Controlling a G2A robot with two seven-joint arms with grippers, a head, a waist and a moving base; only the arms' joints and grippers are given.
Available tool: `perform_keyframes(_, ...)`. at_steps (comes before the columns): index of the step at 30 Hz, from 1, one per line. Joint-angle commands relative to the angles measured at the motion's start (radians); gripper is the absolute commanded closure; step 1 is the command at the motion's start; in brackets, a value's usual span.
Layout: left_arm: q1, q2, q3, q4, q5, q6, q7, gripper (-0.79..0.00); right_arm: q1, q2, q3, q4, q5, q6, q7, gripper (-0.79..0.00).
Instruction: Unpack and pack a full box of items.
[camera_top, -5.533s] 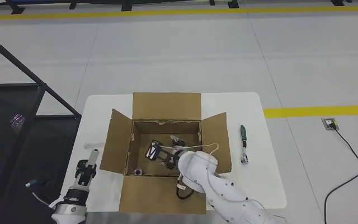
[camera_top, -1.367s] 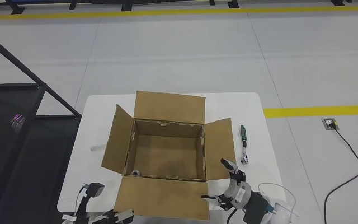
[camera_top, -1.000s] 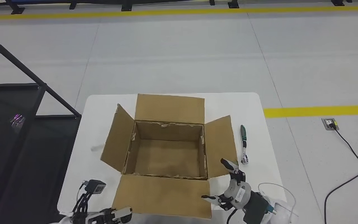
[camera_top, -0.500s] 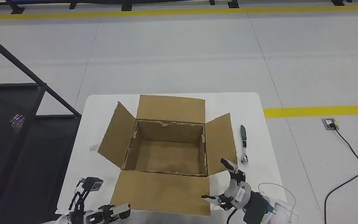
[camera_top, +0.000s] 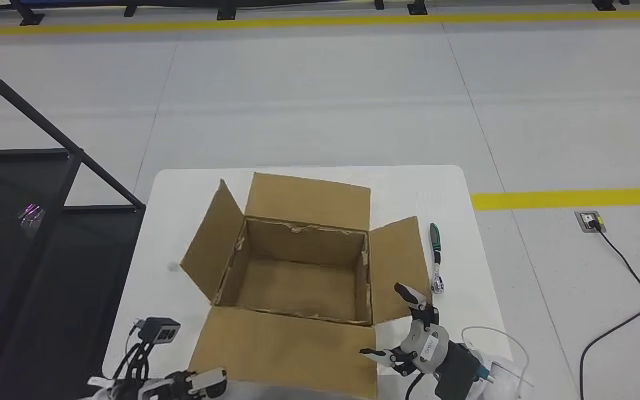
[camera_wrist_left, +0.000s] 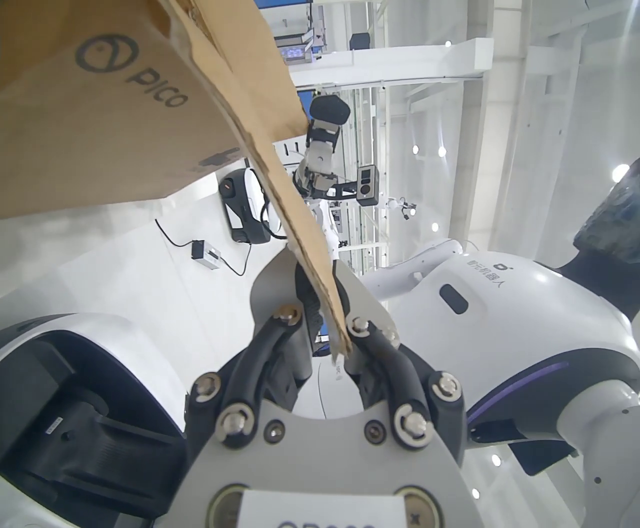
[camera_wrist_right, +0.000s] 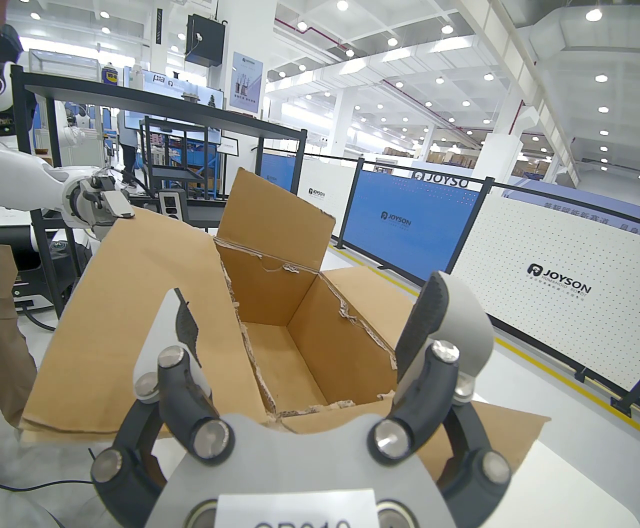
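Table, white, centre frame. Cardboard box, flaps open, mid-table. Left gripper, lower left, clamped on box's near flap. Right gripper, lower right, fingers spread apart. Green-handled tool, on tabletop right of box.

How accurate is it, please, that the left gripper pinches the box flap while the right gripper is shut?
The right gripper is open, as the right wrist view shows; the left gripper does pinch the box flap.
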Motion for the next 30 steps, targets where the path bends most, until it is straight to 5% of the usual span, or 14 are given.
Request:
perform_keyframes(1,0.002,0.001,-0.007,0.003,-0.025,0.007,-0.003,0.0,0.0,0.0,0.0,0.0,0.0,0.0,0.0,-0.785)
perform_keyframes(30,-0.062,0.013,0.097,0.135,0.288,0.005,0.18,0.0,0.0,0.0,0.0,0.0,0.0,0.0,0.0,-0.785)
